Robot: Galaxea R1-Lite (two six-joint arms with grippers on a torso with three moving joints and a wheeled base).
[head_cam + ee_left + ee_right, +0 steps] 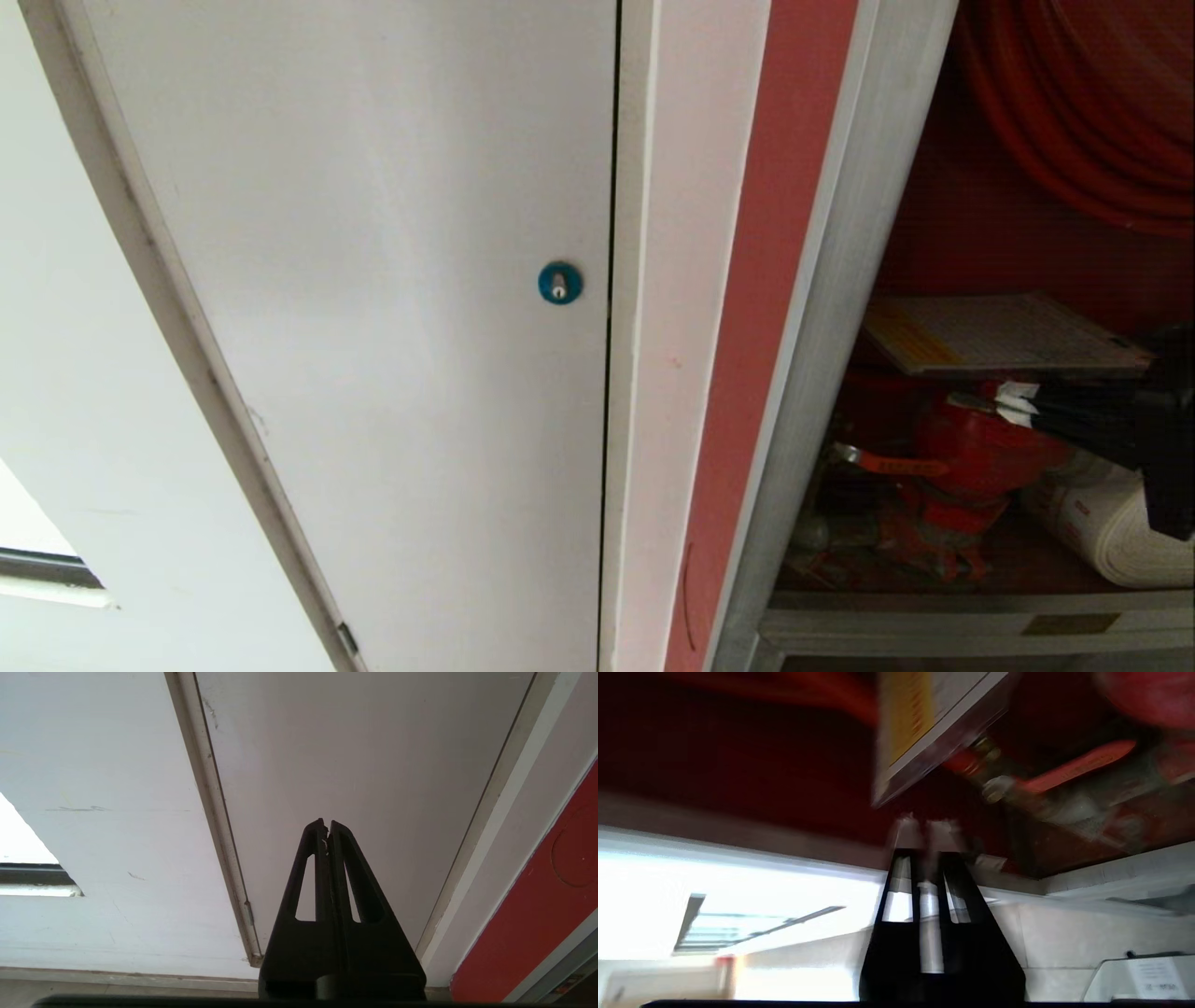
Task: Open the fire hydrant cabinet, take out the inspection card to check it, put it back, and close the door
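Right gripper (1013, 403): black, white-tipped fingers parted by a narrow slit, nothing held, just below the card.
Card: whitish yellow-banded inspection card (1004, 333) is lodged inside.
Risk: a skewed approach could knock it behind the red valve (980, 448).
Cabinet: silver-framed fire hydrant cabinet (822, 308) is seen open; red hose reel (1083, 121), white rolled hose (1106, 527).
Left gripper (326, 826): closed, idle.

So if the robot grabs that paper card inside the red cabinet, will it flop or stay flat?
Probably stay flat. The inspection card looks like a stiff flat slab, so it likely stays flat if held by one edge. It looks light, so a push could slide it off the red valve it rests over. The right gripper sits just below it.
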